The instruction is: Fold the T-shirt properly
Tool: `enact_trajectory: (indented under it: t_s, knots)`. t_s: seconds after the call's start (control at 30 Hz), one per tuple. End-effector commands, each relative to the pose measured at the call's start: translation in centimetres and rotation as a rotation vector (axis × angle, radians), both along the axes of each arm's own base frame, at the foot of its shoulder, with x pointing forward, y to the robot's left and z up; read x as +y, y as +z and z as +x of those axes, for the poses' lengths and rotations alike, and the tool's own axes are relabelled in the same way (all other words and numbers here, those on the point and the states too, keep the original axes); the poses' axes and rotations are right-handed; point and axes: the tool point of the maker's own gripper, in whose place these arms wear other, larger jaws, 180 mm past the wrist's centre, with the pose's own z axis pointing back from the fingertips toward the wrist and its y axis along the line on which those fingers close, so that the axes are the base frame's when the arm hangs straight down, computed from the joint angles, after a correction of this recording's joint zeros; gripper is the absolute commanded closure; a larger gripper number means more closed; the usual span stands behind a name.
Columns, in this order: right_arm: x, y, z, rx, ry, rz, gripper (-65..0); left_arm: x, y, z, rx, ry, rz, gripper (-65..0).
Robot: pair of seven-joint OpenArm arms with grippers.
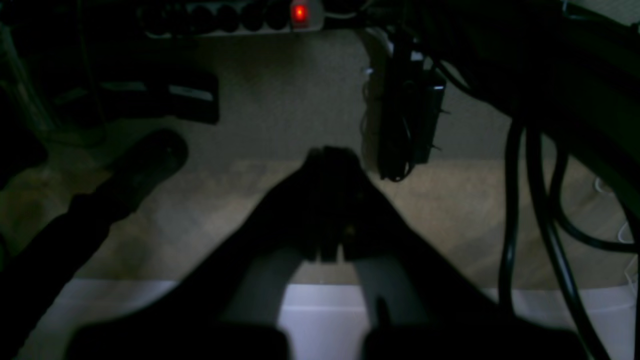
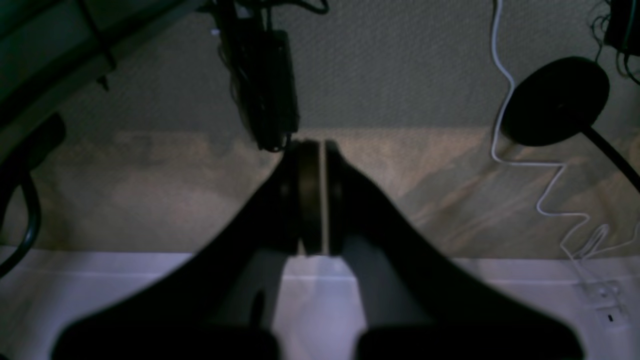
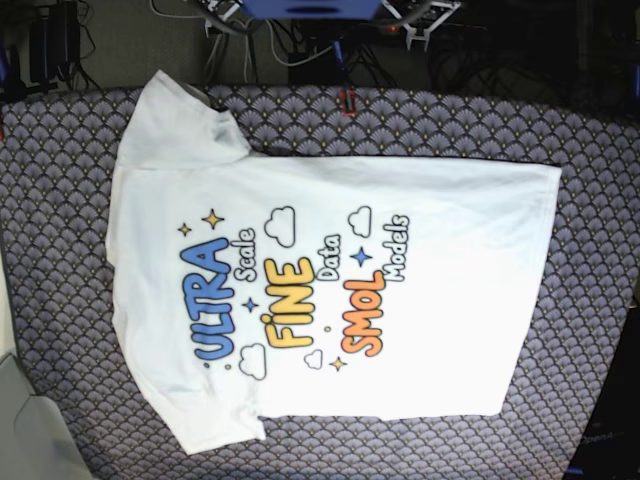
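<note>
On the patterned table (image 3: 600,180): T-shirt (image 3: 450,290), spread flat, print up, neck end toward the table's left edge. Likely light, limp, easily rucked; pinch at hem corners or sleeves. Left gripper (image 1: 330,200), right gripper (image 2: 315,195): fingers pressed together, empty

The T-shirt (image 3: 400,290) is soft matt white cloth with flat coloured print; beneath it the table cover (image 3: 60,330) looks like woven, scallop-patterned fabric, also matt
</note>
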Motion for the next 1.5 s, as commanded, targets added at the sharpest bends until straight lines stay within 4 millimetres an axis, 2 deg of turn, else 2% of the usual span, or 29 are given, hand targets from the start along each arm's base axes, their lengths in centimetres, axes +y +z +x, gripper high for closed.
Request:
enact_trajectory:
  t_s: [0.0, 0.6, 0.67, 0.97, 1.13, 1.17, 1.23, 1.3, 1.43, 1.47]
  knots:
    - [-0.1, 0.0, -0.4, 0.007, 0.006, -0.012, 0.0, 0.1, 0.0, -0.3, 0.019, 0.002, 0.001, -0.1]
    - [-0.1, 0.0, -0.4, 0.005, 0.006, -0.013, 0.0, 0.2, 0.0, -0.7, 0.037, 0.002, 0.003, -0.1]
    - [-0.1, 0.0, -0.4, 0.005, 0.006, -0.013, 0.0, 1.0, 0.0, -0.7, 0.037, 0.001, 0.014, -0.1]
    - [-0.1, 0.0, -0.3, 0.004, 0.006, -0.013, 0.0, 1.7, 0.0, -0.6, 0.035, 0.000, 0.024, -0.1]
    - [-0.2, 0.1, -0.5, -0.018, 0.006, -0.013, 0.0, 1.6, 0.2, -1.8, 0.037, -0.002, 0.022, -0.1]
    - [-0.2, 0.2, -1.0, -0.032, 0.006, -0.015, 0.0, 1.5, 0.3, -1.2, 0.011, -0.004, 0.020, -0.1]
    - [-0.4, 0.4, -1.1, -0.071, 0.007, -0.019, 0.0, 2.4, 0.8, -1.9, -0.015, -0.011, 0.030, -0.1]
    - [-0.5, 0.7, -1.5, -0.091, 0.011, -0.022, 0.0, 2.8, 1.4, -1.6, -0.060, -0.018, 0.033, -0.1]
    - [-0.7, 1.5, -2.9, -0.117, 0.014, -0.027, 0.0, 2.5, 2.8, -2.6, -0.107, -0.030, 0.024, -0.1]
    - [-0.8, 1.8, -3.3, -0.125, 0.017, -0.029, 0.0, 3.3, 3.3, -2.3, -0.130, -0.040, 0.035, -0.1]
